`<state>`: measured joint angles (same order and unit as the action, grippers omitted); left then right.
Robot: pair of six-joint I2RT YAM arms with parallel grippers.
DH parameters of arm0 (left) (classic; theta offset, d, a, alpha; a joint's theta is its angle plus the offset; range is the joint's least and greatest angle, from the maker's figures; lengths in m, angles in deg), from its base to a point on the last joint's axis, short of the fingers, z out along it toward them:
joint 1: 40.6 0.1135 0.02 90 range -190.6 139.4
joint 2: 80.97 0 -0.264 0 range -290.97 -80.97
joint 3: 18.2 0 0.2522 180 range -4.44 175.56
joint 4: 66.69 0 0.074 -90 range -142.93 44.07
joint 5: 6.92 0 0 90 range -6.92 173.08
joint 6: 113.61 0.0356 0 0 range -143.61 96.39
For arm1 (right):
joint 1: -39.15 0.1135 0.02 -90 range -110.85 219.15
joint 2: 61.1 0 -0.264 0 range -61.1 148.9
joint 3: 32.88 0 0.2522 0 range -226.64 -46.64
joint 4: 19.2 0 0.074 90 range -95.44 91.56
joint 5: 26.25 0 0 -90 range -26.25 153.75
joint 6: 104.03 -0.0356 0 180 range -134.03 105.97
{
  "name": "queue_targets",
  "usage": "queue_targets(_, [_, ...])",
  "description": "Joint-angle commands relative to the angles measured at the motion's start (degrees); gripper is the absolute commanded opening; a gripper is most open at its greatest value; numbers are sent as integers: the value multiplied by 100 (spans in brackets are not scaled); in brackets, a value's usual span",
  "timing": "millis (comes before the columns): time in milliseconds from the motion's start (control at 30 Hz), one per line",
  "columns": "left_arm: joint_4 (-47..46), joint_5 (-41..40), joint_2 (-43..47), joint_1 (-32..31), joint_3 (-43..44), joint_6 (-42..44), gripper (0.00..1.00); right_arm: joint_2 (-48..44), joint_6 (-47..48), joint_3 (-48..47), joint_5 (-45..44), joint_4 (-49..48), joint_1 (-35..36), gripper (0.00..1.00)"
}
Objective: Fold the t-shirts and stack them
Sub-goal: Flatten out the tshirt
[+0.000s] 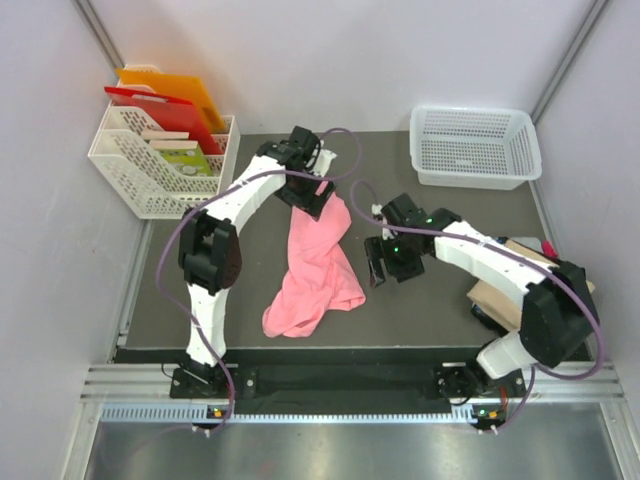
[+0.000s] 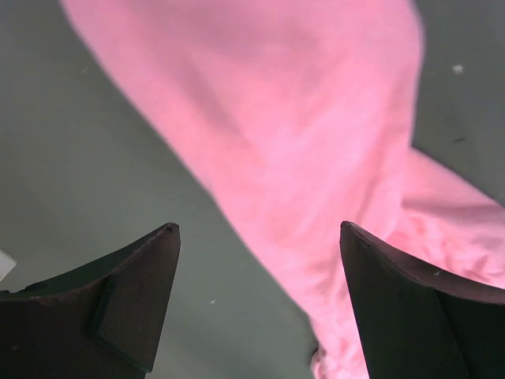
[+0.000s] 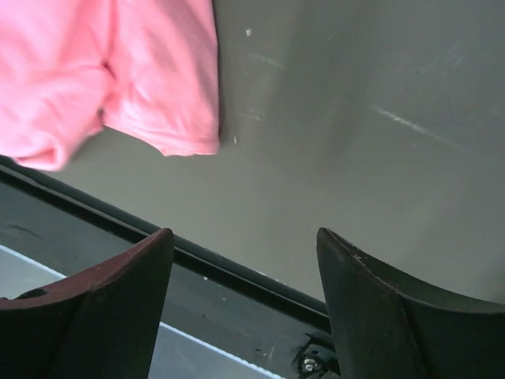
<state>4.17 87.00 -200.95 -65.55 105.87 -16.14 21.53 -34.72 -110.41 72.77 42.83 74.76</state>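
Observation:
A salmon-pink t-shirt (image 1: 312, 268) lies crumpled in a long heap at the middle of the dark table. My left gripper (image 1: 312, 200) hovers over its far end, jaws open; in the left wrist view the pink cloth (image 2: 316, 134) spreads below the open left gripper (image 2: 260, 229) with nothing pinched. My right gripper (image 1: 378, 268) hangs just right of the shirt, open and empty. In the right wrist view the shirt's edge (image 3: 118, 87) shows at upper left, apart from the right gripper (image 3: 245, 233). A tan-beige folded t-shirt (image 1: 500, 298) lies at the right, partly hidden by the right arm.
An empty white mesh basket (image 1: 475, 148) stands at the back right. Another white basket (image 1: 150, 170) with red and orange folders sits at the back left. The table's front rail (image 3: 237, 272) runs just below the right gripper.

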Motion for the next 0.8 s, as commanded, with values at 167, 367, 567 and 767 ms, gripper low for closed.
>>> queue_targets(167, [-76, 337, -121, -458, 71, -263, 86, 780, -23, 101, 144, -880, 481, 70])
queue_targets(367, [-313, 574, -227, -546, -307, -579, 86, 1097, -128, 119, 373, -1179, 604, 65])
queue_targets(567, [-419, 706, -605, -564, -545, -729, 85, 1247, -164, 137, 417, -1478, 727, 61])
queue_targets(767, [-410, 777, -992, -572, -264, -1001, 82, 1510, -172, 180, 390, -1671, 894, 56])
